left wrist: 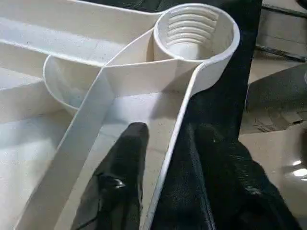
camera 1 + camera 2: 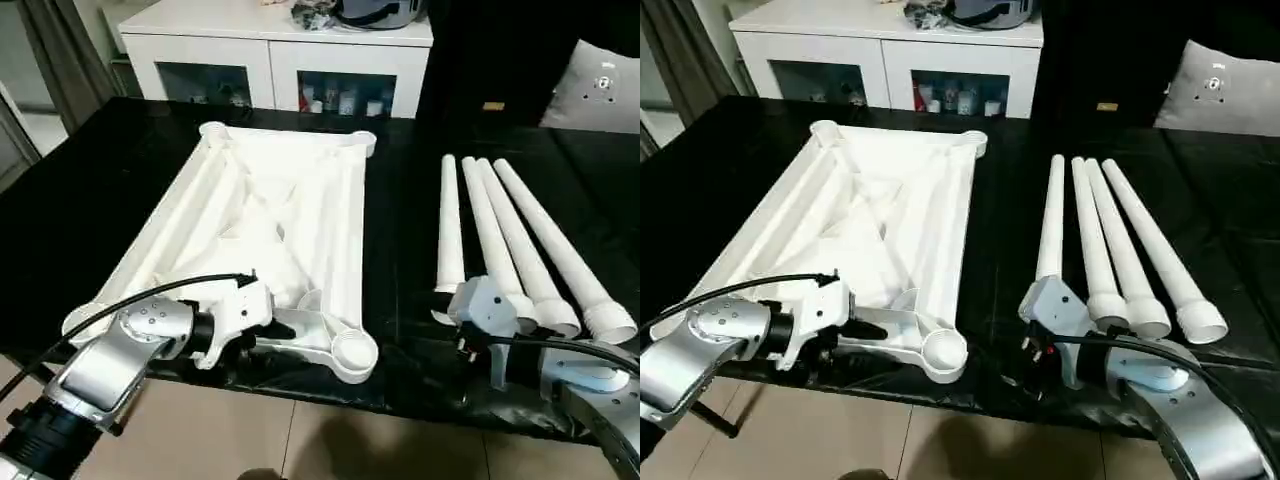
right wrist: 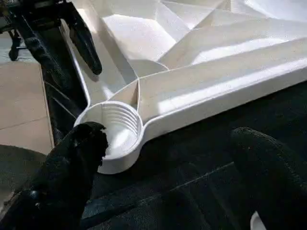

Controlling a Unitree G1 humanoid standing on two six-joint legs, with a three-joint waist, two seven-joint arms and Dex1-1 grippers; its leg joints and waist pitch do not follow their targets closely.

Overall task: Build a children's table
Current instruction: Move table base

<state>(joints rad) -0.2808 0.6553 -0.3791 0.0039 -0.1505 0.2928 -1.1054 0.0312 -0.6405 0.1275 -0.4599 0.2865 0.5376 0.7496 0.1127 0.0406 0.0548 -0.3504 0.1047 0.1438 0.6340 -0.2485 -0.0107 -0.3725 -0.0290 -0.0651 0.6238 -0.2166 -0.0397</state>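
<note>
Head stereo pair: high vantage, facing forward and down across the black work table (image 2: 60, 200); both eyes take in the whole table top (image 2: 270, 230), the four legs (image 2: 1110, 240) and the cabinet (image 2: 270, 60) beyond, the right eye's scene sitting slightly further towards picture left. Left wrist camera: very near, looking along the left gripper (image 1: 165, 139) at the near rim and a threaded corner socket (image 1: 194, 31). Right wrist camera: near and low, looking along the right gripper (image 3: 172, 158); shares that same corner socket, and takes in the left gripper.
</note>
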